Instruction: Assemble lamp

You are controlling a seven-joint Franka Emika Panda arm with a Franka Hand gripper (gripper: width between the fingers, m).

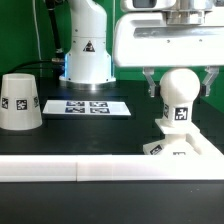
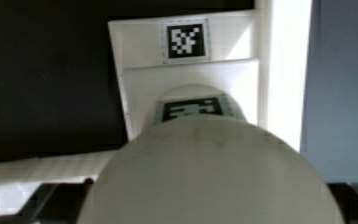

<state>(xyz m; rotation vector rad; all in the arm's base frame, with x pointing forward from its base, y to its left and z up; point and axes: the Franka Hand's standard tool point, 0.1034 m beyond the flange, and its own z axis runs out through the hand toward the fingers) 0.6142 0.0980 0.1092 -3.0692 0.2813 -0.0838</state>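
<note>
The lamp is partly built, I judge: the bulb (image 1: 179,90) stands with its neck in the base (image 1: 180,146), while the shade (image 1: 19,102) waits well apart at the exterior view's left, near the marker board (image 1: 89,106). The gripper (image 1: 178,82) has its fingers on both sides of the bulb, seemingly holding it.
</note>
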